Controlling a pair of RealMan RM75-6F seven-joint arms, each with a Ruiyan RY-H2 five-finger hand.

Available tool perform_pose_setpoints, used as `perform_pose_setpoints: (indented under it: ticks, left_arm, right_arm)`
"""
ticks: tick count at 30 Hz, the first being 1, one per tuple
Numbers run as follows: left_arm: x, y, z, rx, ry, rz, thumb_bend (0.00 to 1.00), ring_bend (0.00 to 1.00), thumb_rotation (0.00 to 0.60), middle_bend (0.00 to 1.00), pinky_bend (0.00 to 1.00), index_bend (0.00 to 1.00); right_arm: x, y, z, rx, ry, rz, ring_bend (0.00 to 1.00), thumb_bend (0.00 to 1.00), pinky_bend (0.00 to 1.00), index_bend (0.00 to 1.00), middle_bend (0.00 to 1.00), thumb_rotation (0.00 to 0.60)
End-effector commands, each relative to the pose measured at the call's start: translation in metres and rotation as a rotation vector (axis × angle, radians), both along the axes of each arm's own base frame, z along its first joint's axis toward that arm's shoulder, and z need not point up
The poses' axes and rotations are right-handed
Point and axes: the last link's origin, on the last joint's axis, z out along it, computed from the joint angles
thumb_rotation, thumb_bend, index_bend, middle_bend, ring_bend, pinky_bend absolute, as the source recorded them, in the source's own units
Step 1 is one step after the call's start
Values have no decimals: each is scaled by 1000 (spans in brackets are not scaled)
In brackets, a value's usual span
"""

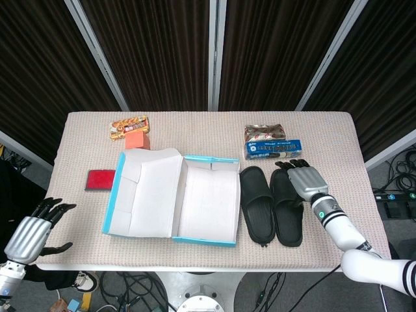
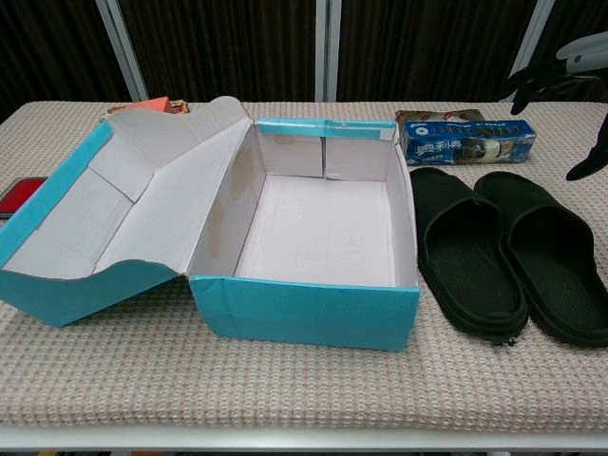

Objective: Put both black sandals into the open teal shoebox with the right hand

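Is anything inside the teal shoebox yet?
No. The teal shoebox shows only bare white floor in both views. Both black sandals lie on the table to its right. The near corners behind its front wall are hidden in chest view.
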Motion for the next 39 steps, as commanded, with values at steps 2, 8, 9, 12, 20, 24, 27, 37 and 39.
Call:
perform_pose_setpoints:
  ticks: [2, 8, 9, 12, 20, 24, 27, 37, 39]
  left_arm:
    - [-11, -1, 4, -5, -6, 23, 21, 113, 600, 228, 122, 181]
    - [-18, 0, 5, -4, -21, 42, 21, 113, 600, 229, 126, 185]
    - [-19, 1, 5, -6, -22, 43, 21, 113, 600, 229, 126, 185]
    - [-20, 3, 4, -14, -24, 47, 21, 113, 600, 229, 126, 186]
    - [-17, 8, 2, -42, -61, 53, 22, 113, 600, 230, 126, 186]
    - [-19, 12, 1, -56, -71, 62, 22, 113, 600, 229, 126, 186]
    - [-20, 13, 1, -57, -76, 61, 21, 113, 600, 229, 126, 186]
    - [-25, 15, 3, -74, -100, 79, 22, 113, 600, 230, 126, 186]
    - [-27, 14, 2, -79, -101, 83, 22, 113, 600, 229, 126, 186]
  right_arm:
    - [25, -16, -18, 73, 93, -29, 39, 6, 0, 90, 112, 600]
    - [40, -28, -31, 156, 176, -112, 0, 0, 0, 58, 65, 600]
    - [41, -30, -33, 164, 190, -121, 0, 1, 0, 53, 62, 600]
    - [47, -37, -42, 176, 222, -136, 0, 1, 0, 45, 61, 600]
    - [55, -55, -68, 169, 200, -150, 9, 5, 0, 45, 84, 600]
    - [58, -58, -78, 170, 205, -149, 36, 5, 0, 45, 111, 600]
    - [61, -60, -88, 171, 207, -161, 41, 8, 0, 45, 118, 600]
    - [75, -65, -107, 175, 221, -180, 47, 9, 0, 73, 135, 600]
    - [77, -65, -109, 174, 225, -182, 47, 9, 0, 76, 137, 600]
